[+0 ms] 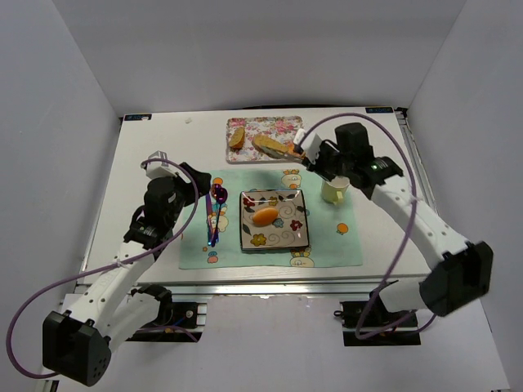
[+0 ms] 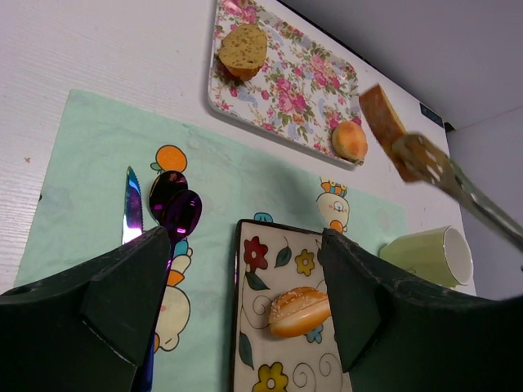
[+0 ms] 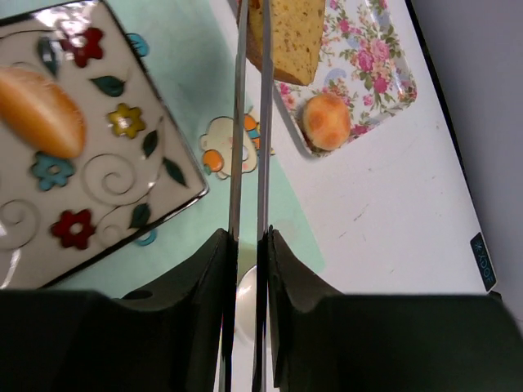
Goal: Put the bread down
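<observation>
Holding tongs [image 3: 239, 147], right hand [image 3: 248, 238], two breads [image 3: 290, 37], two buns [image 2: 350, 140]

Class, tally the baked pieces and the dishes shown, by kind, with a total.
Baked pieces: 4 (bread in the tongs, wedge, small bun, roll on the plate)
Dishes: 3 (tray, plate, cup)
Total: 7

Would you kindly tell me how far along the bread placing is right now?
Done: the right fingers are clamped on the tongs, which pinch the bread. In hand: the bread hangs in the air by the flowered tray, not set down. Left: carrying and releasing it, probably on the square plate, which holds only a bun. The left fingers are open and idle.
</observation>
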Motion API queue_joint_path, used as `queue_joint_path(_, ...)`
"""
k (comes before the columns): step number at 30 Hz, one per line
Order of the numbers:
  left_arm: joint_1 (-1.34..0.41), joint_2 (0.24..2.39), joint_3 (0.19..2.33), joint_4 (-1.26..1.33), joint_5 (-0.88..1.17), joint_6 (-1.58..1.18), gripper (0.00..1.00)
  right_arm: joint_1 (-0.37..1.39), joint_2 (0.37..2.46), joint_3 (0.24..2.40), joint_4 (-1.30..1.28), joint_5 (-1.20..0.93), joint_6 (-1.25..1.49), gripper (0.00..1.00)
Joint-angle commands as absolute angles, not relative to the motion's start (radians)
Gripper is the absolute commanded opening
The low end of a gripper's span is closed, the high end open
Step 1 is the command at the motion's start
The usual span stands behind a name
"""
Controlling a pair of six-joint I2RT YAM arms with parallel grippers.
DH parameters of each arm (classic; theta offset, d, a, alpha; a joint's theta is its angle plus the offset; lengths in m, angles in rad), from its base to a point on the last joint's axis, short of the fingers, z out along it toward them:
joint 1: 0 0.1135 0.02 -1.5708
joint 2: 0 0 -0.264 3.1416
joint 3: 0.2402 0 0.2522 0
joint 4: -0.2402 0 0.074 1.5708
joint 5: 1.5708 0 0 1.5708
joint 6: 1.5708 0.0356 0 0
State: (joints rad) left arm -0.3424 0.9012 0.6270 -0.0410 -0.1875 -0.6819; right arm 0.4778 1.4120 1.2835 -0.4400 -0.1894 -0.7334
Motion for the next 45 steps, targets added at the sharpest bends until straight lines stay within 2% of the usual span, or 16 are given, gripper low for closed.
queue_joint_path(1, -0.339, 0.867, 0.606, -0.014, -0.183, -0.696, 0.84, 0.476, 1.303, 1.195, -0.570, -0.288, -0.712, 0.10)
queue_joint_path(12, -0.339, 0.894, 0.595, 0.031, -0.150, -0.707, 0.84, 0.474, 1.026, 0.913, -0.640, -0.313, -0.689, 0.17)
queue_joint_path(14, -0.339, 0.911, 0.598, 0.038, -0.141, -0.707, 0.84, 0.474, 1.011, 0.884, -0.632, -0.310, -0.687, 0.20)
queue_joint_path(17, -0.339, 0.925, 0.607, 0.043, -0.130, -0.707, 0.84, 0.474, 1.000, 0.874, -0.630, -0.313, -0.680, 0.37)
queue_joint_path(19, -0.339, 0.930, 0.609, 0.049, -0.126, -0.710, 0.84, 0.474, 0.993, 0.876, -0.629, -0.318, -0.677, 0.42)
queue_joint_path(25, -0.339, 0.930, 0.620, 0.038, -0.124, -0.706, 0.84, 0.474, 0.986, 0.928, -0.634, -0.339, -0.667, 0.46)
queue_joint_path(29, -0.339, 0.933, 0.624, 0.037, -0.121, -0.706, 0.84, 0.474, 0.980, 0.982, -0.626, -0.351, -0.640, 0.46)
queue_joint_path(32, -0.339, 0.943, 0.635, 0.038, -0.114, -0.704, 0.84, 0.472, 0.985, 1.034, -0.582, -0.344, -0.578, 0.39)
queue_joint_path(33, -0.339, 0.948, 0.641, 0.038, -0.107, -0.704, 0.83, 0.471, 0.986, 1.043, -0.559, -0.322, -0.554, 0.28)
queue_joint_path(35, -0.339, 0.957, 0.649, 0.043, -0.097, -0.703, 0.82, 0.439, 0.995, 1.054, -0.513, -0.298, -0.475, 0.17)
queue_joint_path(37, -0.339, 0.963, 0.657, 0.052, -0.071, -0.698, 0.72, 0.376, 1.005, 1.055, -0.460, -0.261, -0.430, 0.03)
queue_joint_path(38, -0.339, 0.969, 0.654, 0.058, -0.060, -0.698, 0.63, 0.347, 1.012, 1.048, -0.443, -0.241, -0.375, 0.00)
queue_joint_path(39, -0.339, 0.973, 0.652, 0.066, -0.046, -0.698, 0.51, 0.313, 1.017, 1.043, -0.407, -0.212, -0.345, 0.00)
queue_joint_path(40, -0.339, 0.979, 0.650, 0.069, -0.017, -0.701, 0.31, 0.222, 1.031, 1.037, -0.394, -0.222, -0.321, 0.00)
queue_joint_path(43, -0.339, 1.005, 0.649, 0.086, 0.058, -0.706, 0.00, 0.036, 1.071, 1.020, -0.333, -0.224, -0.230, 0.00)
queue_joint_path(45, -0.339, 1.018, 0.647, 0.112, 0.087, -0.704, 0.00, -0.053, 1.095, 0.976, -0.293, -0.215, -0.174, 0.00)
